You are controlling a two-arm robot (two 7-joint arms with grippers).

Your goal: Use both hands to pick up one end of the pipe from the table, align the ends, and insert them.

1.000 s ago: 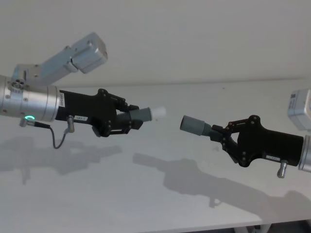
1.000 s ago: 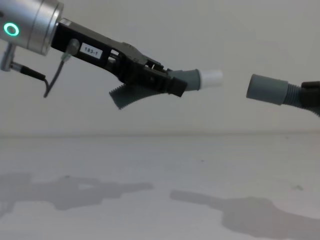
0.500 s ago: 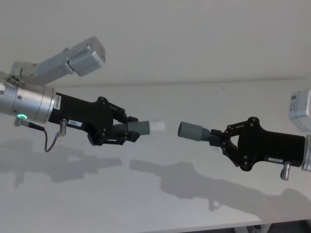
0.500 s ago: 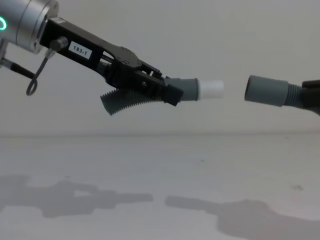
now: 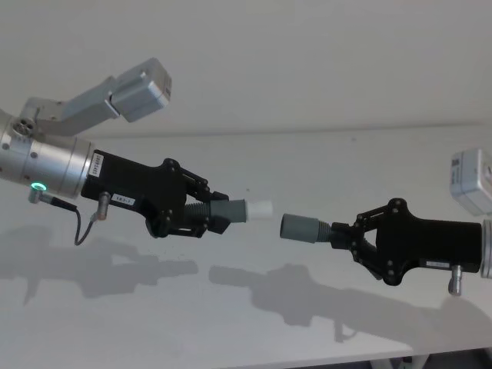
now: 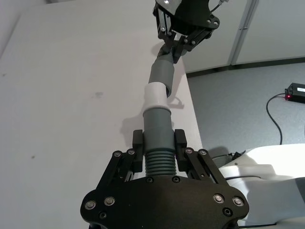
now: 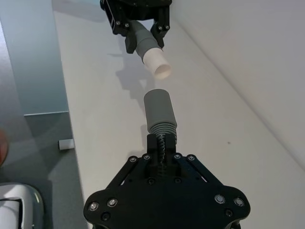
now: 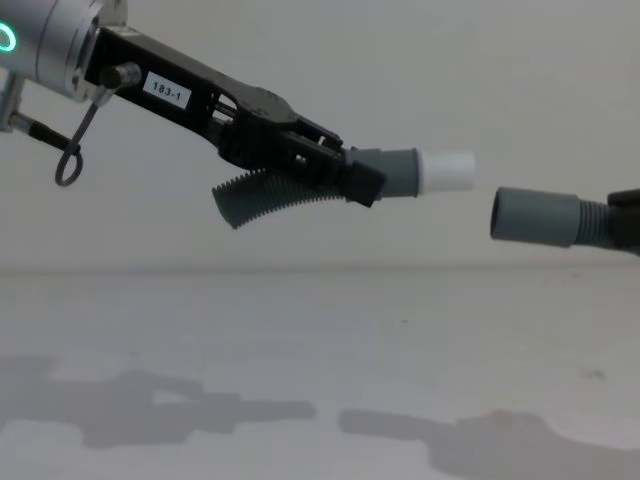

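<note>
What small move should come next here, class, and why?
Probably lower the left gripper slightly: in the chest view its white spigot tip sits higher than the socket held by the right gripper, with a gap between them.

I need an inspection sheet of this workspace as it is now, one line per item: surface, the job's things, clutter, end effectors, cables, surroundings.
surface: table, plain and pale, with the arms' shadows on it.
job's things: spigot hose piece and socket hose piece both held in the air; white spigot tip faces the socket cuff across a gap and sits slightly higher in the chest view; not inserted.
clutter: nothing seen.
end effectors: left end effector shut on spigot hose piece; right end effector shut on socket hose piece.
cables: thin black cable loops under the left arm; another cable lies on the floor.
surroundings: grey wall behind the table; grey floor beside it.
</note>
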